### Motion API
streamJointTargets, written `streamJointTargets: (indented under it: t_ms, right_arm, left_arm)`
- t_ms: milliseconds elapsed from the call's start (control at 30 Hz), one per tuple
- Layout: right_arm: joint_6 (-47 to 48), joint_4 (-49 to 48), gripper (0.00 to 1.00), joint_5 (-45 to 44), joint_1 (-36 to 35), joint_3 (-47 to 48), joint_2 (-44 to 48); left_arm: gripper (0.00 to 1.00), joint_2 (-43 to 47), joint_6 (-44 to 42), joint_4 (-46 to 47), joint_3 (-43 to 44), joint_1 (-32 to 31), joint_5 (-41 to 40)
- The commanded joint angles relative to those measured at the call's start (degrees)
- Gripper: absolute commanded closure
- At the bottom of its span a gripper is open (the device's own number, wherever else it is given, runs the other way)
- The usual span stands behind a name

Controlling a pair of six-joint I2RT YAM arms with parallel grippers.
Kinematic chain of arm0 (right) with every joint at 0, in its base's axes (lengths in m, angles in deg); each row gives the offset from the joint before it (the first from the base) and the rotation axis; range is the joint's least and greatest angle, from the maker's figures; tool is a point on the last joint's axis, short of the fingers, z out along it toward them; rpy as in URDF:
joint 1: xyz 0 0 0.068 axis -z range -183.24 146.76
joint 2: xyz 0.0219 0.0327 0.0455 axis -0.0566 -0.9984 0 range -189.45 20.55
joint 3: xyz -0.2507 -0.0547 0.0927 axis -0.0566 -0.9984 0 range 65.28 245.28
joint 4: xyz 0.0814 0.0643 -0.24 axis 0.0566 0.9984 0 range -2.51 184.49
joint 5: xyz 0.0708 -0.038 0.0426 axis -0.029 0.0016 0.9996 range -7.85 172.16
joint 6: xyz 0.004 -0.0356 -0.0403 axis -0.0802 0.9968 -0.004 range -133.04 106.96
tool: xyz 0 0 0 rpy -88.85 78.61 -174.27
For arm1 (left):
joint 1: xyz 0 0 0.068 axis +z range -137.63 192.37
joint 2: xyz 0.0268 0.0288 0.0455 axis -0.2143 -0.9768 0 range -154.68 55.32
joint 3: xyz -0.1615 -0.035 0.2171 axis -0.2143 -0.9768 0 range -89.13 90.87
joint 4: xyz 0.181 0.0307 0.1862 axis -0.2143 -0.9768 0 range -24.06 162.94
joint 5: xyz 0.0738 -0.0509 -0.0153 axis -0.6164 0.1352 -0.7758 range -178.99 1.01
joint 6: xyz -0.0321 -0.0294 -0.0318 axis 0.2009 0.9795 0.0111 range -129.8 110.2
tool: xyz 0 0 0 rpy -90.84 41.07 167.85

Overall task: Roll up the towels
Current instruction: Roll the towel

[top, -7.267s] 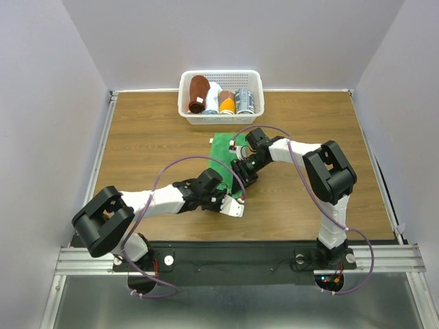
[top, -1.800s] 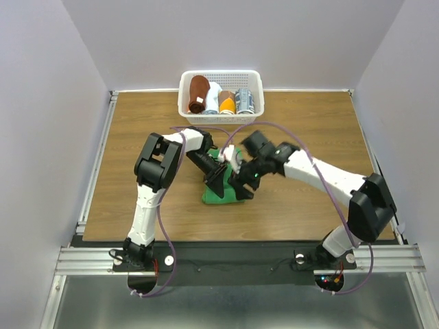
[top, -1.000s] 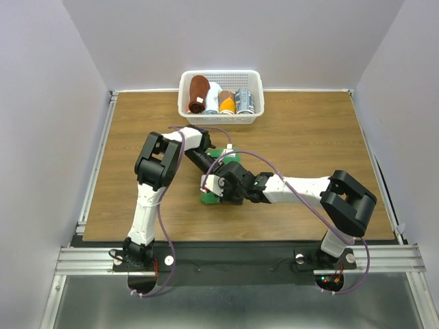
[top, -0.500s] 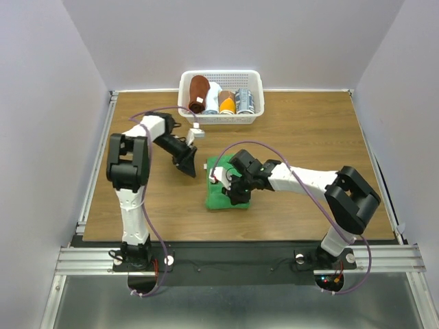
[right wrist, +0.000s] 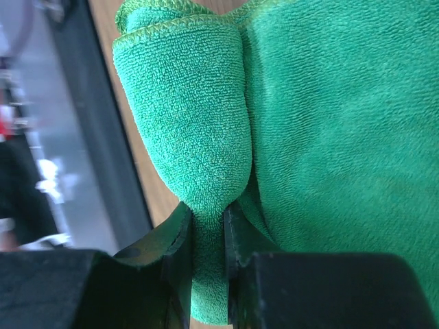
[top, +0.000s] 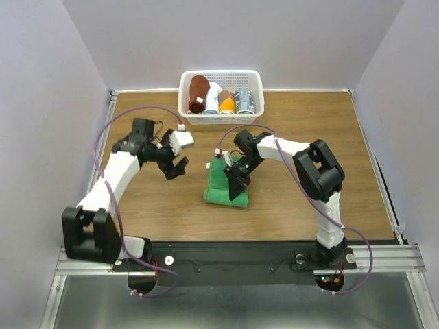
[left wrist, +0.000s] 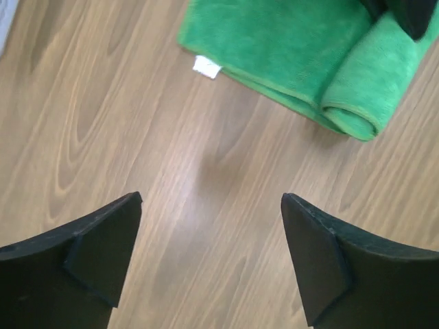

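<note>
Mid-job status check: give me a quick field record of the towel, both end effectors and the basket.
green towel: one edge rolled, the rest flat on the table
right end effector: shut on the rolled edge of the green towel
left end effector: open, above bare wood, apart from the green towel
basket: at the table's far side, holding rolled towels

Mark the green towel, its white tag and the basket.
green towel (left wrist: 274, 41), left wrist view, on the flat unrolled part.
white tag (left wrist: 206, 66), left wrist view, on the middle of the tag.
basket (top: 221, 118), top external view, on its near wall.
</note>
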Motion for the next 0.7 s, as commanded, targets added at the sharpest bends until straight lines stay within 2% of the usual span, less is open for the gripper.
streamJointTargets:
  t_ms: [0,67,100,167,200,367,467,667]
  right_arm:
    - [1.62,9.36,0.99,7.5,1.31,5.02,-6.39]
    - [1.98,10.78,0.99,8.48,2.02,6.26,-8.6]
    - [2.06,11.57,0.99,8.65,2.28,6.79,-10.36]
    - [2.07,11.84,0.98,8.57,2.98,7.76,-12.04]
    - [1.72,11.93,0.98,8.57,3.25,8.11,-12.74]
    - [1.97,13.24,0.96,7.87,4.22,11.18,-16.96]
    - [2.59,13.6,0.95,6.55,4.48,12.42,-18.1]
    - [3.38,13.95,0.94,5.4,4.66,14.09,-20.48]
  left_arm:
    - [0.02,11.16,-2.03,10.63,-13.32,-11.84,-11.72]
    - [0.02,17.2,-2.74,15.02,-18.01,-16.88,-15.85]
    - [0.02,18.98,-3.09,16.69,-22.21,-22.73,-17.43]
    - [0.01,22.5,-3.18,22.13,-25.66,-28.56,-22.34]
    - [0.01,23.13,-3.27,23.81,-28.46,-33.73,-24.02]
    - [0.01,21.91,-7.04,35.22,-34.98,-45.35,-31.85]
    - [0.03,19.36,-8.81,41.48,-36.4,-48.8,-34.67]
    - [0.12,10.84,-11.44,51.06,-36.49,-49.25,-36.78]
